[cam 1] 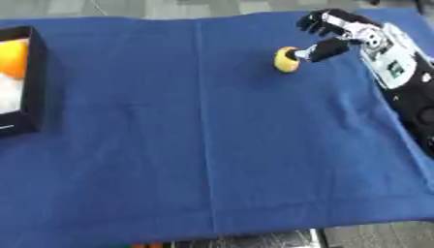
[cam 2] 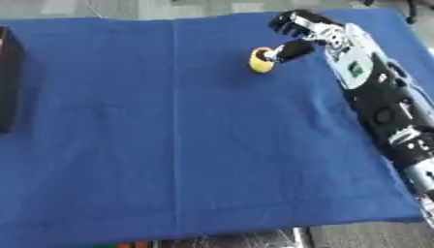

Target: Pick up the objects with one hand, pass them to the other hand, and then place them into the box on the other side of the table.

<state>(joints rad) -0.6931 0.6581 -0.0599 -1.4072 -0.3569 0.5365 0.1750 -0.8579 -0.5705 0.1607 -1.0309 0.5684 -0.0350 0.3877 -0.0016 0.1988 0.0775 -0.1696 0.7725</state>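
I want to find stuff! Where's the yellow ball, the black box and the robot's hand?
ball (cam 1: 286, 60), left eye view, on its yellow middle.
box (cam 1: 34, 77), left eye view, on its black right wall.
right hand (cam 2: 312, 30), right eye view, on its palm.

One yellow ball (cam 1: 286, 60) on one blue cloth (cam 1: 212, 135), one black box (cam 1: 32, 82), one robot hand (cam 1: 339, 34).

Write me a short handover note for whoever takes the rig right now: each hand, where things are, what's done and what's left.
Right hand: at the far right of the blue cloth, thumb touching the yellow object, fingers curled above it; not lifted yet.
Left hand: not in view.
Black box: left edge, already holds something orange.
Left to do: grasp the yellow object, pass it to the left hand, place it in the box.
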